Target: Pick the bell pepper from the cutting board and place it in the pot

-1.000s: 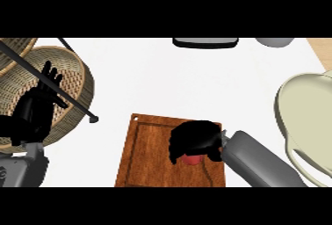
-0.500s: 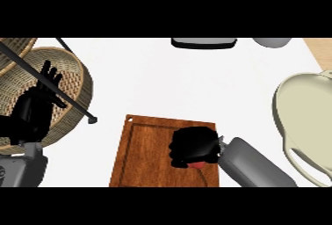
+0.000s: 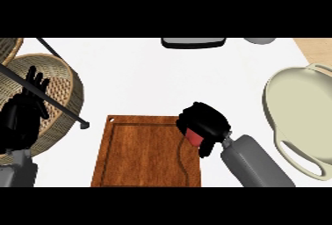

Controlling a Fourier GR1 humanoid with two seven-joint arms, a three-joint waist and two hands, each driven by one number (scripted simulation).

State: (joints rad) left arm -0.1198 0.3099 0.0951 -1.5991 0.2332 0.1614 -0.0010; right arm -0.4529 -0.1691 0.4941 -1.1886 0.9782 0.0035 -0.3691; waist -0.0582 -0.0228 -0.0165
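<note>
Shifting rightward, pepper (image 3: 194,139) in robot hand (image 3: 206,124)

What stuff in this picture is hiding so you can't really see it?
- Bell pepper: head view, only a red patch shows; the right hand curls over the rest.
- Pot: head view, cut off by the right edge.
- Woven basket: head view, partly behind the left hand and cut by the left edge.
- Dark object and grey object: head view, cut off at the top, so unidentifiable.
</note>
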